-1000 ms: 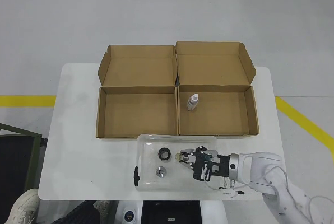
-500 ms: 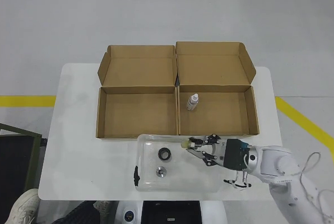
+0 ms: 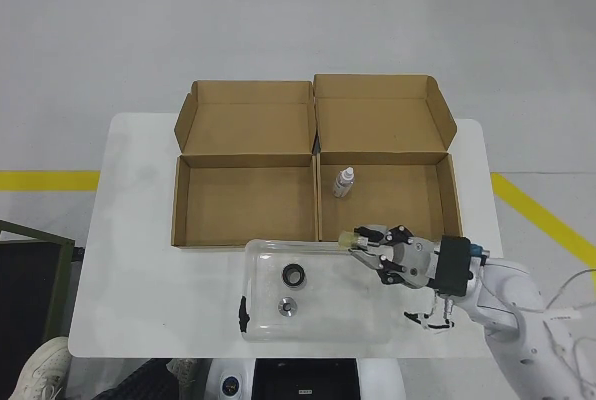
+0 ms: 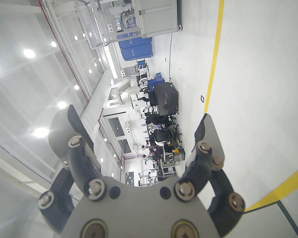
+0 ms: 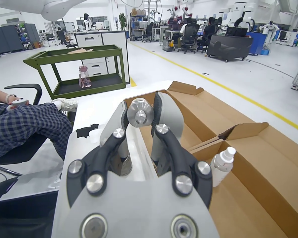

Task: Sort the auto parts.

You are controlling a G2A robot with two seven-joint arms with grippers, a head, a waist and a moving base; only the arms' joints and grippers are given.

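Over the last second the right gripper has come up out of the clear tray, where it sat low a moment ago, and swung toward the cartons; its fingers are clamped on a small metal part, a silvery round piece with a stud at its centre; I judge the pick done and the carry under way, with only the drop left for this piece. Just beyond the fingers is the near wall of the right box, where a small white bottle stands upright; off to one side of them lies the left box. Behind the fingers, in the tray, a black ring and a silver disc wait to be sorted. The left gripper is away from the desk, fingers apart and holding nothing. The bottle bears no writing I can make out; the cartons look plain.
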